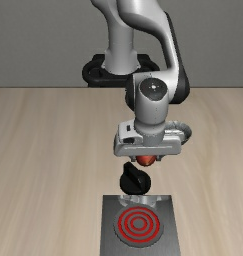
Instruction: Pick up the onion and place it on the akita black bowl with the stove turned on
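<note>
At the bottom of the exterior view, nearest, a grey stove (169, 240) with its burner (139, 225) glowing in red rings, so it reads as switched on. Just past the stove's far edge sits a small dark knob (43, 150); its shape is lumpy from here. Near the bowl hangs the gripper (145, 156), pointing straight down, and it looks closed on the onion (147, 159), a small red-orange lump tucked up between the fingers and clear of the table. The onion is near the bowl but not touching it; just where it is relative to the bowl, over it or off to one side, is hard to make out.

Handling, as a guess: light, firm, rounded, with smooth papery skin that could slip or roll, so hold it across the widest part and do not squeeze hard. It is not fragile, but it would roll if dropped on the rim.

Orientation: only the lower part shows, and it looks roundish with no clear long axis. Can't tell which way the tip or root end points.

Behind, the arm (128, 40) rises toward the far side of the table
</note>
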Controlling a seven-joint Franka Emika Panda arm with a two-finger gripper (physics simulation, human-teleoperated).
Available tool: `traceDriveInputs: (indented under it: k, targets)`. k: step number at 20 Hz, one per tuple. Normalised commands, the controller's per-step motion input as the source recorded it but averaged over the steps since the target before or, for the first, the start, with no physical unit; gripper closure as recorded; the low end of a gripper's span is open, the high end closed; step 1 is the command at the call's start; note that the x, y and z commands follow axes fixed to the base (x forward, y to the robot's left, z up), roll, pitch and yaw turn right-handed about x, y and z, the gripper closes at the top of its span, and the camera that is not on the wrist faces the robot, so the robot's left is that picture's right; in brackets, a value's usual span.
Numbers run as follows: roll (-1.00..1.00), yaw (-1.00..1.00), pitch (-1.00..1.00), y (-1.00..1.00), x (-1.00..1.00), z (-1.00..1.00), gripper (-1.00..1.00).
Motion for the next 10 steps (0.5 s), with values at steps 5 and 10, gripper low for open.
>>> traceDriveInputs:
  k: [5,10]
  targets:
    - [0.0,0.0,0.0,0.0,0.0,0.8,1.0]
    - [0.0,0.0,0.0,0.0,0.0,1.0,1.0]
